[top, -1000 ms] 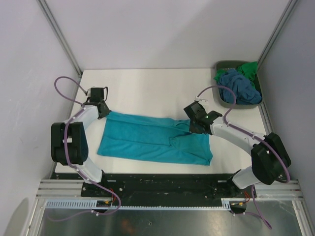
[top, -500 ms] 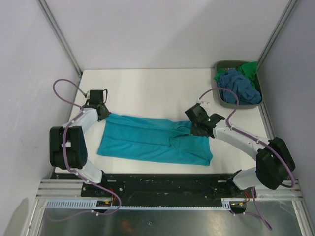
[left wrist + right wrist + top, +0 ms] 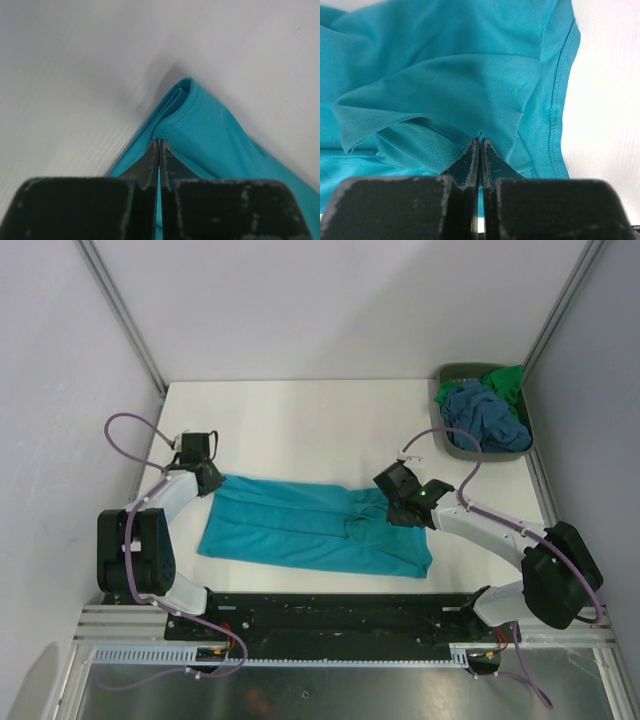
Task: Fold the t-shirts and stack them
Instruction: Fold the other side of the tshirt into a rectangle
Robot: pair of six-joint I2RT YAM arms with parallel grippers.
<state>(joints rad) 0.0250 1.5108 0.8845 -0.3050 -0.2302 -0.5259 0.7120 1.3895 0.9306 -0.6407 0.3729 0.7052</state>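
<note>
A teal t-shirt (image 3: 310,525) lies folded lengthwise across the near half of the white table (image 3: 300,430). My left gripper (image 3: 212,478) is shut on its far-left corner; the left wrist view shows the jaws closed on the teal hem (image 3: 185,112). My right gripper (image 3: 393,508) is shut on a fold of the same shirt near its right end; the right wrist view shows cloth (image 3: 445,85) pinched at the fingertips (image 3: 470,152). A slate-blue shirt (image 3: 482,412) and a bright green shirt (image 3: 505,378) lie bunched in the bin.
A grey-green plastic bin (image 3: 462,448) stands at the table's back right corner. Grey walls close in the table on the left, back and right. The arm bases and a black rail (image 3: 330,605) run along the near edge.
Both grippers have shifted slightly toward the near side, and the teal shirt looks almost the same. The left corner has moved slightly nearer; the right gripper has lowered onto the cloth.
</note>
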